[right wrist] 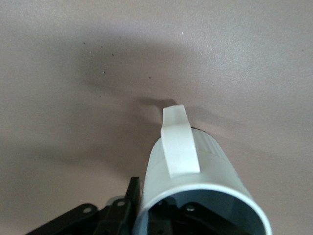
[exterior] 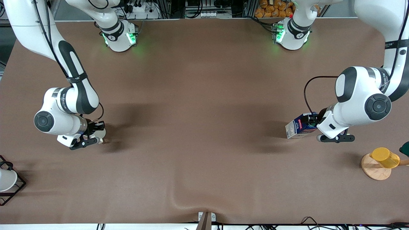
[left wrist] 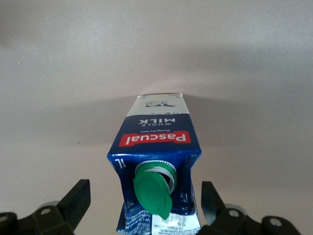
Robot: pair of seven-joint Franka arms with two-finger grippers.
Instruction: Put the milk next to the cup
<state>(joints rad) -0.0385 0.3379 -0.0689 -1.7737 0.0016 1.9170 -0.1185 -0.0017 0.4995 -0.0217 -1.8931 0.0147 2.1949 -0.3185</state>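
The milk [exterior: 297,127], a blue-topped white carton with a green cap, is at the left arm's end of the table, its blue top toward the left gripper. My left gripper [exterior: 310,121] is at that top. In the left wrist view the carton [left wrist: 156,139] lies between the black fingers [left wrist: 78,198] of the open left gripper [left wrist: 148,186], with gaps showing. The cup [exterior: 100,139], an off-white mug, is at the right arm's end. My right gripper [exterior: 95,135] is closing on its wall. In the right wrist view the right gripper [right wrist: 146,205] has one finger outside the cup [right wrist: 210,161] and one inside.
A yellow cup [exterior: 384,157] lies on a round wooden board [exterior: 372,171] nearer the front camera than the milk. A white cup in a black wire rack [exterior: 12,188] stands at the right arm's end, near the front edge. The brown table cover has a crease [exterior: 188,201].
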